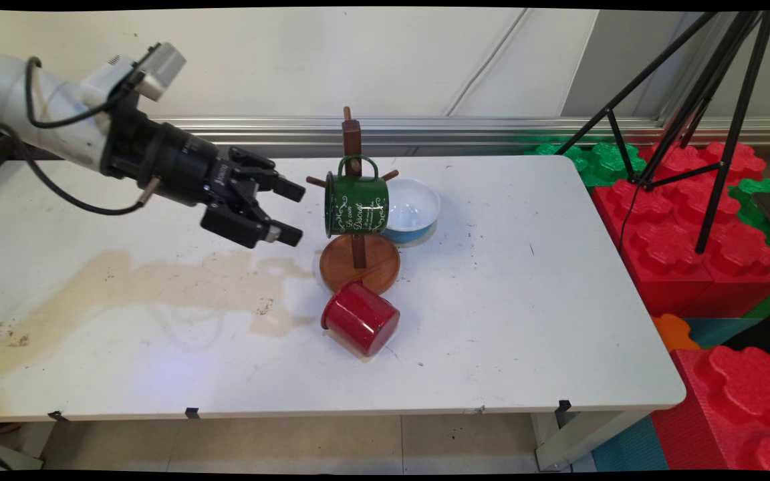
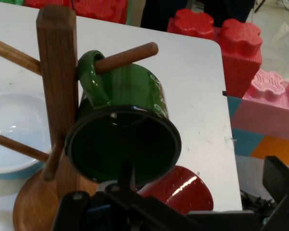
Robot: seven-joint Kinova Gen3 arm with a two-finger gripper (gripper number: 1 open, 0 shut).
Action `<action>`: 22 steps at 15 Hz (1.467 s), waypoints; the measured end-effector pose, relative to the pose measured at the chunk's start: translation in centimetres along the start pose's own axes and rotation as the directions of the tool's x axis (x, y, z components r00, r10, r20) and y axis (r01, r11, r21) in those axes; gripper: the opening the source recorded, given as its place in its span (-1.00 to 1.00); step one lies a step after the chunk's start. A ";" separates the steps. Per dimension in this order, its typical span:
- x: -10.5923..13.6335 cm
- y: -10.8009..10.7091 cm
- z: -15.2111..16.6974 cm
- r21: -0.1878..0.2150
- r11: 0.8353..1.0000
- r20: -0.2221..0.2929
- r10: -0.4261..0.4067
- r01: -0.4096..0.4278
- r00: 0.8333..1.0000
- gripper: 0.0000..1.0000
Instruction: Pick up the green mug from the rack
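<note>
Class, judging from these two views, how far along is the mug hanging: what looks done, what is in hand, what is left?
Done: the green mug hangs by its handle on a peg of the wooden mug tree. In hand: nothing; the hand is open, level with that mug. Left: the red mug lies on its side on the table.

Main view looks down across the tabletop (image 1: 492,347) from its near side; hand view looks closely at the shared green mug (image 2: 123,139).
</note>
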State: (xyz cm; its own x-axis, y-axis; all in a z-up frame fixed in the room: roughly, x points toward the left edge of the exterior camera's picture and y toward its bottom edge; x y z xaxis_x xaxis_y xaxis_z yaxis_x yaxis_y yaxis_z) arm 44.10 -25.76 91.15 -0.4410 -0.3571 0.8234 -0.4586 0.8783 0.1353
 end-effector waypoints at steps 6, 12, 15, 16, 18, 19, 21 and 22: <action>-0.4 0.1 2.4 0.015 0.999 -0.033 -0.035 0.035 0.999 1.00; -0.6 0.4 4.0 0.028 0.997 -0.065 -0.065 0.067 0.996 1.00; -0.7 0.5 4.6 0.032 0.996 -0.079 -0.075 0.078 0.994 1.00; -0.7 0.5 4.8 0.035 0.996 -0.083 -0.077 0.080 0.994 1.00; -0.7 0.5 5.0 0.038 0.996 -0.089 -0.078 0.081 0.993 -1.00; -0.8 0.5 5.1 0.040 0.996 -0.091 -0.078 0.082 0.993 -1.00; -0.9 0.5 5.2 0.046 0.996 -0.094 -0.078 0.082 0.992 -1.00; -0.9 0.5 5.3 0.048 0.995 -0.095 -0.078 0.083 0.992 -1.00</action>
State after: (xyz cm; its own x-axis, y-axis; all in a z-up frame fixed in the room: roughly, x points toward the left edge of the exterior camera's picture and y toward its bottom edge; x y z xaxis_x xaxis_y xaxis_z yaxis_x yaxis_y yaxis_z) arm 40.21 -26.66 87.56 -0.3287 -0.3931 0.8587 -0.5298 0.8295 0.1769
